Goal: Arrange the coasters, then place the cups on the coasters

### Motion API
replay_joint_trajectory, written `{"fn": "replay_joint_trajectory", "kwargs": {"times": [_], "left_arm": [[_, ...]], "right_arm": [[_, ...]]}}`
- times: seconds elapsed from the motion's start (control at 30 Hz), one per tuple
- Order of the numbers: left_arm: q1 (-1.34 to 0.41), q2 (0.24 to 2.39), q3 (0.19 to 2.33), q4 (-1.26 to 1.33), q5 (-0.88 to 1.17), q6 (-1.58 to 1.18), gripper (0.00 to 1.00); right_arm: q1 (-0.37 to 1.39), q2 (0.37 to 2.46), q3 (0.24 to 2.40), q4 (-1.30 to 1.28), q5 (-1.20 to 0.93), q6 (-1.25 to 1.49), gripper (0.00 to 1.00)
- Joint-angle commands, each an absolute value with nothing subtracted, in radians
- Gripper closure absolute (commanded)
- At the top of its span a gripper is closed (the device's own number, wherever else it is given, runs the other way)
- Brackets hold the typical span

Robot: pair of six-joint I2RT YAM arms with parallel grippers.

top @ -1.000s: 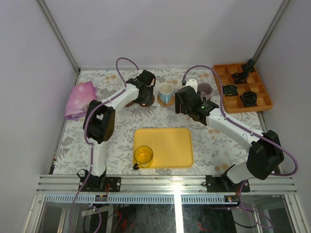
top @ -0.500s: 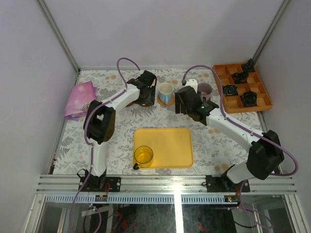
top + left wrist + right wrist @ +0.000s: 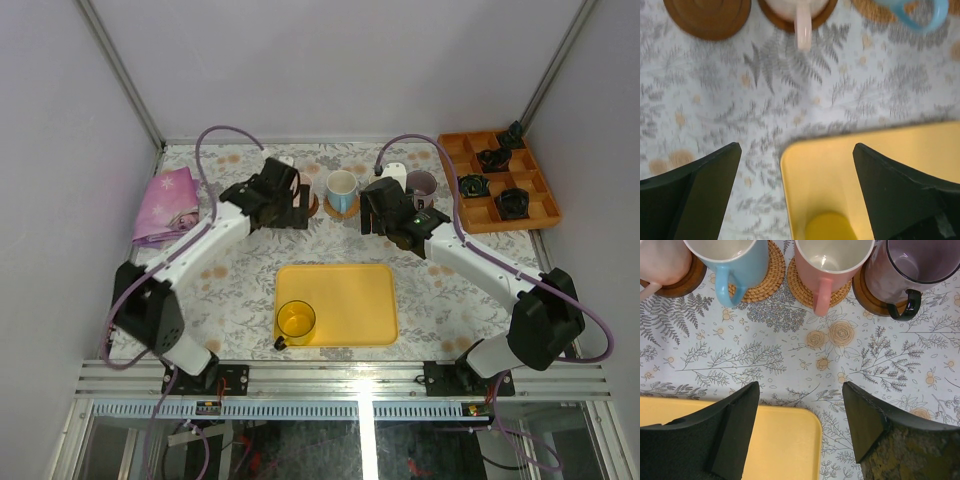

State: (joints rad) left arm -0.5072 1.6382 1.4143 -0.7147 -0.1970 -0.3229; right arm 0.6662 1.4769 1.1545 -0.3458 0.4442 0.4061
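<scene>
Four cups stand in a row at the back. The pale pink cup point(image 3: 803, 25) sits on a wooden coaster point(image 3: 686, 282), and an empty wooden coaster point(image 3: 707, 15) lies to its left. The light blue cup point(image 3: 735, 262) and salmon pink cup point(image 3: 832, 260) rest on woven coasters point(image 3: 762, 285). The mauve cup point(image 3: 910, 265) is on a wooden coaster point(image 3: 867, 296). The yellow cup point(image 3: 295, 320) stands on the yellow tray point(image 3: 350, 300). My left gripper point(image 3: 797, 150) hovers open and empty in front of the pale pink cup. My right gripper point(image 3: 800, 395) is open and empty, short of the salmon cup.
An orange compartment tray point(image 3: 540, 210) with small black gadgets point(image 3: 512, 203) sits at the back right. A pink cloth point(image 3: 165, 205) lies at the left edge. The yellow tray's far edge is just below both grippers.
My left gripper has opened wide and drawn back from the pale pink cup, which stays on its coaster. The left arm's elbow has swung out to the left. The right arm has not moved.
</scene>
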Motion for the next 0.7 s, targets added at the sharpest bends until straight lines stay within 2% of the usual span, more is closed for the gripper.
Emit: {"fn": "replay_joint_trajectory", "kwargs": {"times": [0.0, 0.1, 0.4, 0.53, 0.67], "left_arm": [[-0.566, 1.445, 1.221, -0.793, -0.220, -0.425, 0.03], [-0.625, 1.295, 1.112, -0.829, -0.193, -0.525, 0.00], [-0.856, 0.901, 0.912, -0.831, -0.123, -0.785, 0.00], [-0.985, 0.831, 0.847, -0.849, -0.127, -0.904, 0.00], [-1.125, 0.860, 0.827, -0.878, -0.152, -0.967, 0.00]], "right_arm": [[0.658, 1.470, 1.187, -0.319, 0.454, 0.394, 0.26], [0.658, 1.473, 1.186, -0.329, 0.448, 0.395, 0.26], [0.655, 1.493, 1.204, -0.344, 0.434, 0.372, 0.22], [0.655, 1.504, 1.207, -0.344, 0.430, 0.371, 0.19], [0.655, 1.490, 1.196, -0.343, 0.427, 0.378, 0.18]]}}
